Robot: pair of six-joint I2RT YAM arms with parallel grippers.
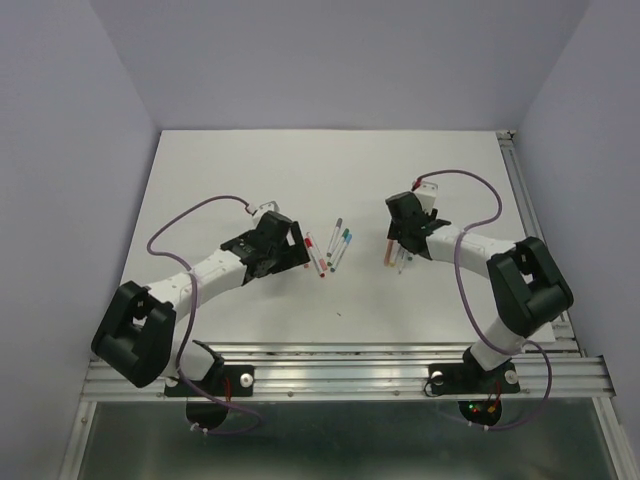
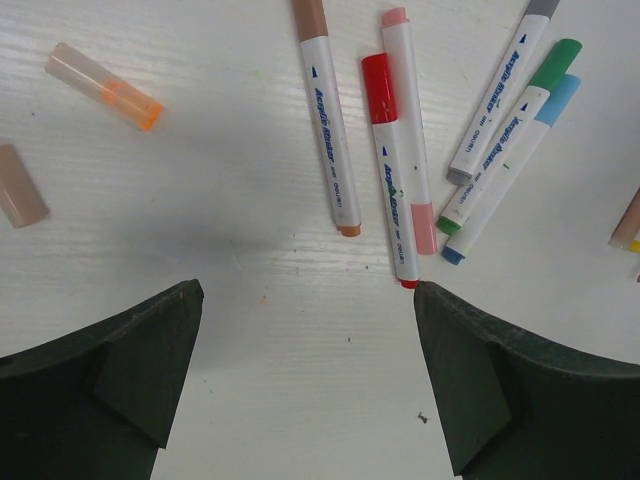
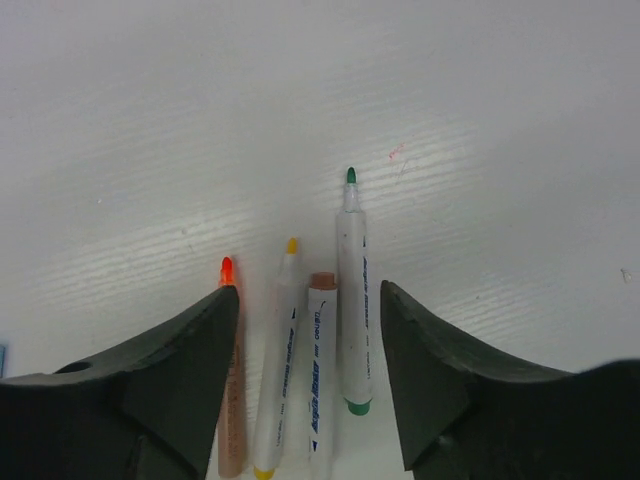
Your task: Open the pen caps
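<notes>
- A white table stands between pale lilac walls, and both arms reach inward from its near edge.
- Top view: the left gripper lies low just left of a loose cluster of pens near the table's middle. The right gripper sits over a smaller group to the right. At this size I cannot make out the single caps.
- Left wrist view: the left gripper has its fingers spread wide with only bare table between them.
- Just beyond its tips lie six capped pens.
  - A brown-capped pen lies on the left.
  - A red-capped pen touches a pink pen along its side.
  - A grey pen, a green-capped pen and a blue-capped pen fan out on the right.
- Two loose pen caps lie well apart on the left: a clear orange cap and a tan cap.
- Right wrist view: the right gripper has its fingers parted and clamps nothing.
- Four pens lie side by side on the table between them.
  - An orange-tipped pen lies against the left-hand finger and is partly hidden by it.
  - Beside it are a yellow-tipped pen and a pen with a brown end.
  - A green-tipped pen reaches furthest forward.
- The orange, yellow and green tips are bare.
</notes>
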